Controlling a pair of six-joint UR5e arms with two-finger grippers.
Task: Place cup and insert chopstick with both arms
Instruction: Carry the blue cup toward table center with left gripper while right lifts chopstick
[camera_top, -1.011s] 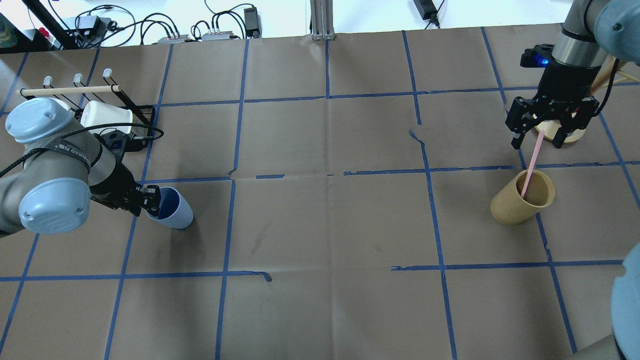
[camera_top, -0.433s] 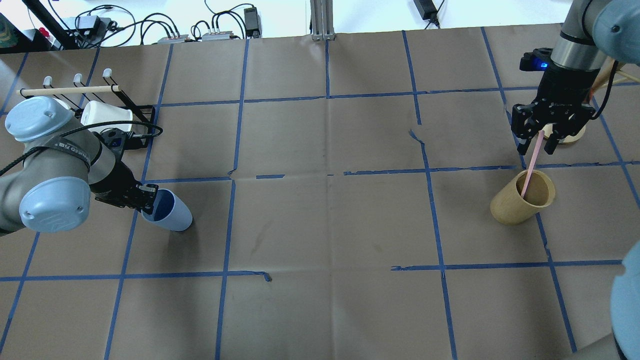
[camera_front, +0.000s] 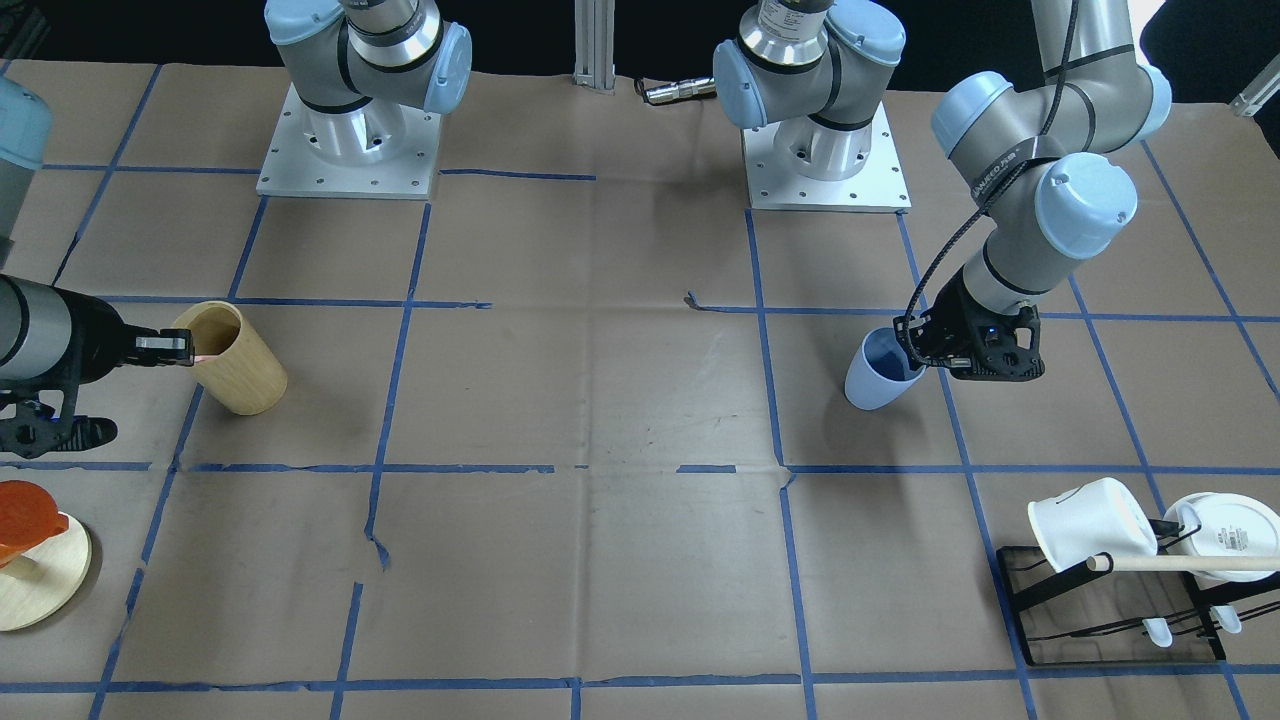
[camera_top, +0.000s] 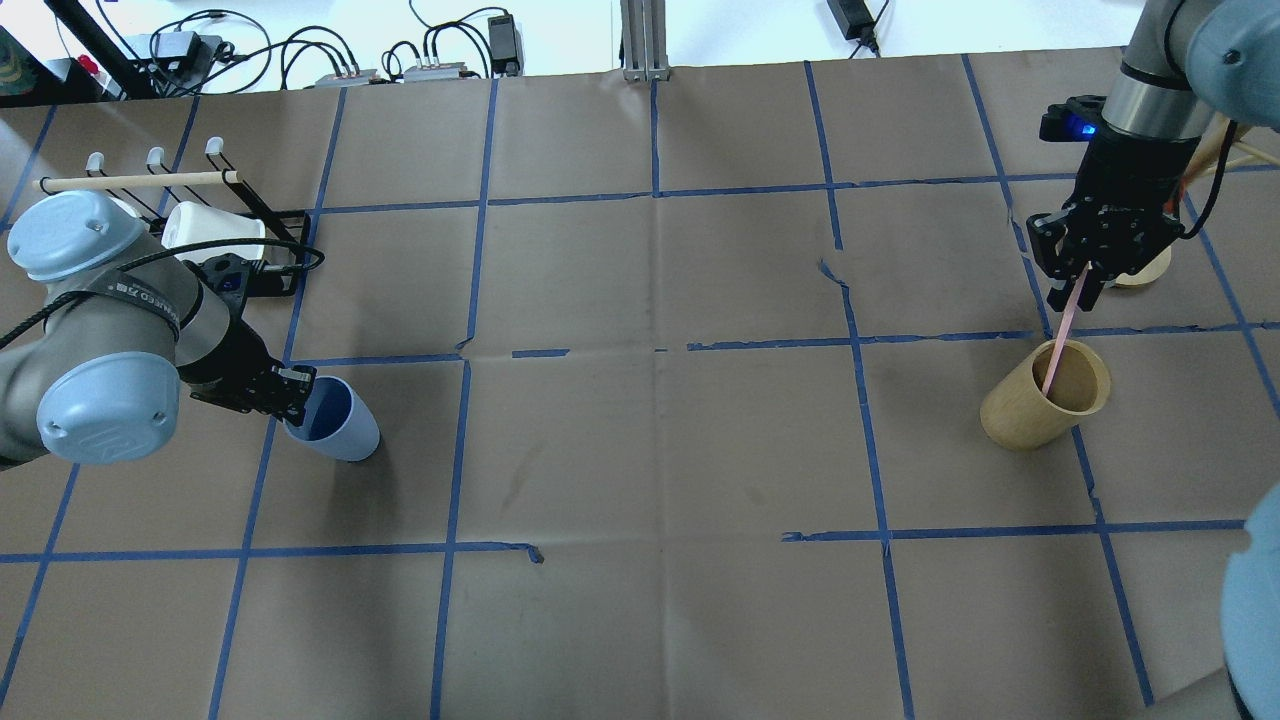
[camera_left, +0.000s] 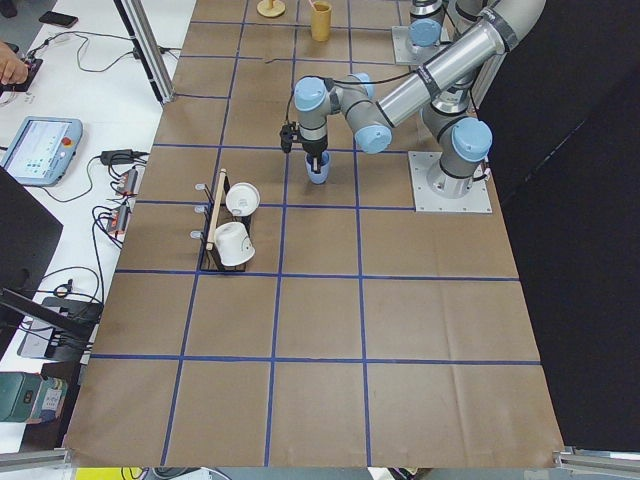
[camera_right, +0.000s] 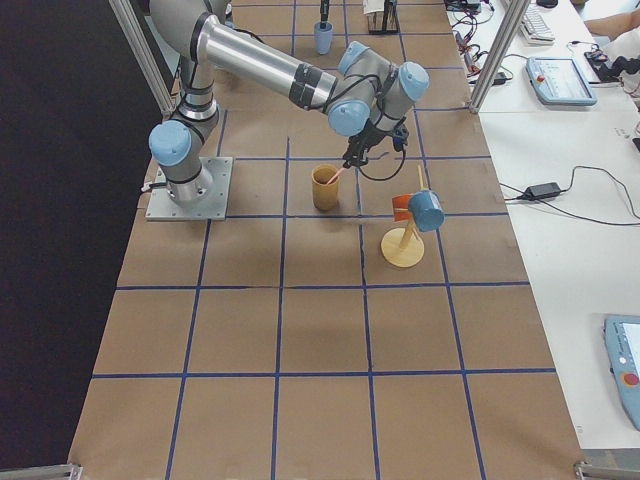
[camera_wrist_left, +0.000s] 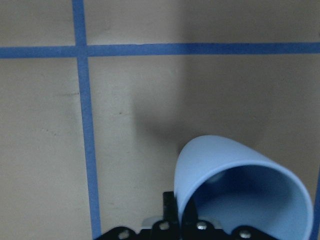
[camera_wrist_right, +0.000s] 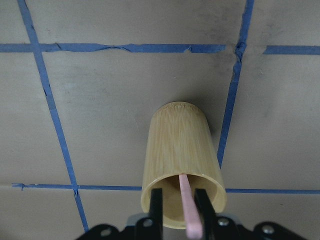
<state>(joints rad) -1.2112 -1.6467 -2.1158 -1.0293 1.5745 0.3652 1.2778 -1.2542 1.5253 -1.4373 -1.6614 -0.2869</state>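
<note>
The left end effector is clenched on the rim of the light blue cup, which stands on the tabletop. The right end effector is closing on the pink chopstick, whose lower end is inside the wooden cylinder

Light blue cup, pale pink chopstick, tan bamboo cylinder
</note>
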